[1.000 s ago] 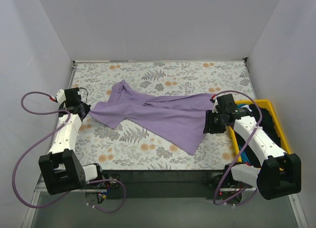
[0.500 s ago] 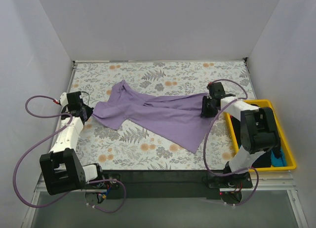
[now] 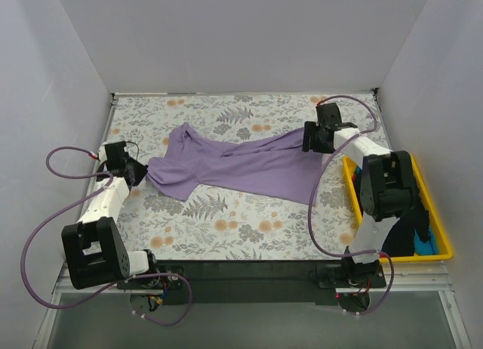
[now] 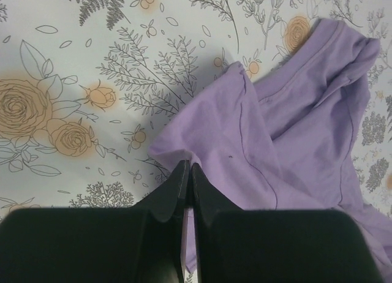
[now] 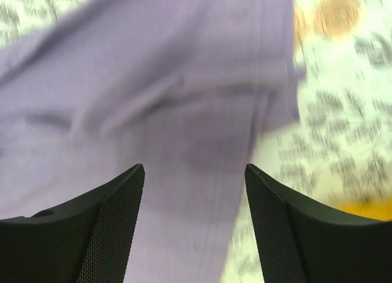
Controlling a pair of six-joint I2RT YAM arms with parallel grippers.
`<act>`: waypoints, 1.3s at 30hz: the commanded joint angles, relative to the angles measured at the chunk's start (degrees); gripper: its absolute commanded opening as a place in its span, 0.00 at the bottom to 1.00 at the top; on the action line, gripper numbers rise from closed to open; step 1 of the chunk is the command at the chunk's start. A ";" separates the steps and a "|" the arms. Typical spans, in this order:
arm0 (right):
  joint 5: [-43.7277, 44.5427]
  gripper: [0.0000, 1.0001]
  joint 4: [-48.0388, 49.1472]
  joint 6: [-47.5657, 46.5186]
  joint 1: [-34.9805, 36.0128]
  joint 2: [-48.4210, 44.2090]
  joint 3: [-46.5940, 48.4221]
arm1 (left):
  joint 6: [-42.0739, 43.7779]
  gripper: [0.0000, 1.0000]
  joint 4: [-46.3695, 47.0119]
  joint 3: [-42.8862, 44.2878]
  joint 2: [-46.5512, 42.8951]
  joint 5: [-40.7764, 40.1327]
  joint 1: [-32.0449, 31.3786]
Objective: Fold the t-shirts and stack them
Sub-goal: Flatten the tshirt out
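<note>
Lavender shirt (image 3: pixel 234 164) lies rumpled across the table (image 3: pixel 226 228): light, limp, likely to bunch, best taken at hems or corners. Its left sleeve edge is pinched in the closed left claw (image 3: pixel 136 170); the right claw (image 3: pixel 308 140) gapes wide over its right end.

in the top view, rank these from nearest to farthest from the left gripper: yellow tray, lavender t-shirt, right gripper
Measured from the left gripper, top view:
1. lavender t-shirt: right at the fingertips, its left edge pinched in the closed jaws.
2. right gripper: far across, at the shirt's right end.
3. yellow tray: farthest, on the right side, nearer the camera.
</note>
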 commanded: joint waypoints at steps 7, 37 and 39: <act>4.25 0.75 -9.55 12.81 4.68 -29.71 -28.11 | 0.57 0.00 1.89 0.15 -0.35 3.35 0.01; 12.60 0.61 -12.02 28.12 15.06 -26.05 -30.41 | 0.57 0.00 2.07 0.06 -1.84 6.51 -0.17; 12.77 0.60 -12.10 28.12 15.06 -25.43 -30.32 | 0.66 0.00 1.98 0.06 -1.93 6.51 -0.17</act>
